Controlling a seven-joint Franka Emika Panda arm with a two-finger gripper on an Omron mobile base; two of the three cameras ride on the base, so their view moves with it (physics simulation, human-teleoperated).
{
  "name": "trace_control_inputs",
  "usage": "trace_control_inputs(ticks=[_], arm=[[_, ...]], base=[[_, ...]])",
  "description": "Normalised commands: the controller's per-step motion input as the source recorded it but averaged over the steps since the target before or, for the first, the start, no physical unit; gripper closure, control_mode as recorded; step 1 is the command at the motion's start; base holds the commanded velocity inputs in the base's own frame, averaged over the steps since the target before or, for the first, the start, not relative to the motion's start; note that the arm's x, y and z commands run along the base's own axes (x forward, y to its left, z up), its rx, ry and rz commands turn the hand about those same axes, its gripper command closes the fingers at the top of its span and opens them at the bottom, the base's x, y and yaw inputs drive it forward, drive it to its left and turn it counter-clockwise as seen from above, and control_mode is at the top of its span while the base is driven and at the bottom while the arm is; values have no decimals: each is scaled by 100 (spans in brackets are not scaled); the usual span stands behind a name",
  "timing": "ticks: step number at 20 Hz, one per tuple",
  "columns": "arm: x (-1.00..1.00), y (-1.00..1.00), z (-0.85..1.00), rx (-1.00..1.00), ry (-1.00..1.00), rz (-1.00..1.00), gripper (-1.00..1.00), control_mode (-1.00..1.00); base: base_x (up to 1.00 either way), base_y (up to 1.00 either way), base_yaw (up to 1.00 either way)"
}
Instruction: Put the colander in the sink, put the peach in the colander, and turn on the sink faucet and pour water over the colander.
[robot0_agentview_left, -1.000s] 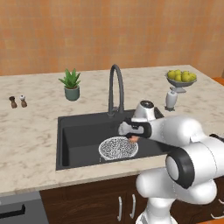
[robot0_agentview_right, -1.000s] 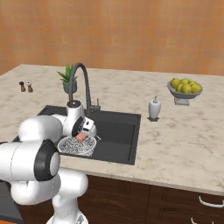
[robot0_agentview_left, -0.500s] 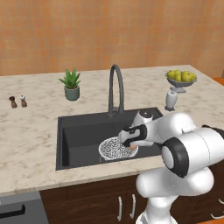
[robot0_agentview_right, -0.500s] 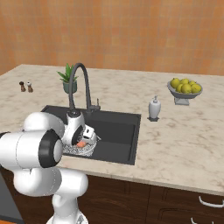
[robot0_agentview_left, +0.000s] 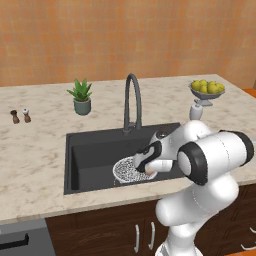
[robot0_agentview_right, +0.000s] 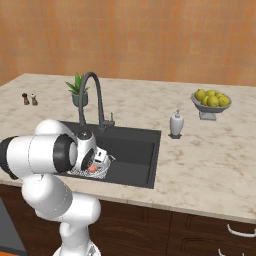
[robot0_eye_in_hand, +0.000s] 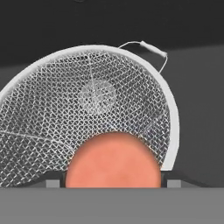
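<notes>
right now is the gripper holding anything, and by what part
The gripper holds the peach by its two opposite sides, one finger on each, above the colander.

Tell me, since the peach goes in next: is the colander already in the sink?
Yes. The colander sits upright on the black floor of the sink, with the peach between the claw fingers over it.

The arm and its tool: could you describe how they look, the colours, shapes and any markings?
The arm is made of glossy white, rounded, tube-like segments with dark grey to black bands at the joints. The tool has a white body with a black front part; its two small dark finger tips are blocky. No cables or markings are visible.
</notes>
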Motion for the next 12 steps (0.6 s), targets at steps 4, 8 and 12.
trace_control_inputs(ticks=[4,8,12], arm=[[11,13,-19,0,0,0,100,-100],[4,6,-19,0,0,0,100,-100],[0,0,-26,0,0,0,100,-100]], base=[[0,0,0],[0,0,0],[0,0,0]])
